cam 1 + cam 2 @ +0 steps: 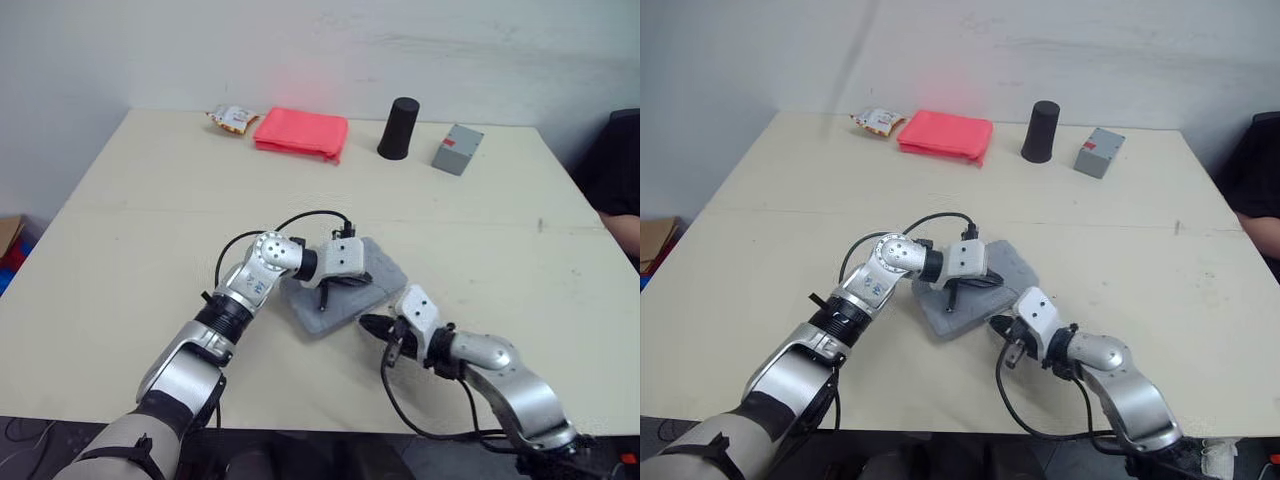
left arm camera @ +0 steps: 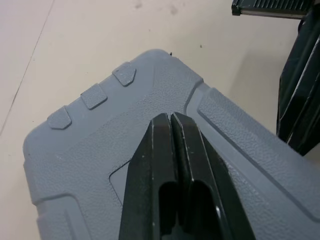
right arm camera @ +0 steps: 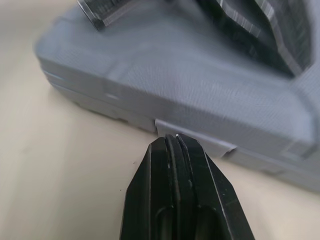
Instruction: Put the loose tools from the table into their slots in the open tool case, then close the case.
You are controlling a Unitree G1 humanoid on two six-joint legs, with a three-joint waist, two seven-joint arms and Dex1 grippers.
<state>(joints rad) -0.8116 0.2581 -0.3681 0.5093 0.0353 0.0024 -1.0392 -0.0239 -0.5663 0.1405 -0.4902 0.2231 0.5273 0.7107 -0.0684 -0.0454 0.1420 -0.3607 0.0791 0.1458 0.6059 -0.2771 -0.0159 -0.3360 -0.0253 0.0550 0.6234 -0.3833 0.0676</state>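
Note:
The grey tool case [image 1: 385,268] lies closed on the table, near its front middle. My left gripper [image 1: 345,284] is shut and rests its fingertips on the case lid [image 2: 105,140]. My right gripper [image 1: 368,323] is shut too, with its tips at the case's front edge, close to the latch tab [image 3: 195,134]. No loose tool shows on the table around the case.
At the back of the table [image 1: 140,220] stand a red folded cloth [image 1: 300,131], a snack packet [image 1: 232,119], a black cup [image 1: 399,128] and a small grey box [image 1: 457,149]. A person's dark sleeve [image 1: 618,170] shows at the right edge.

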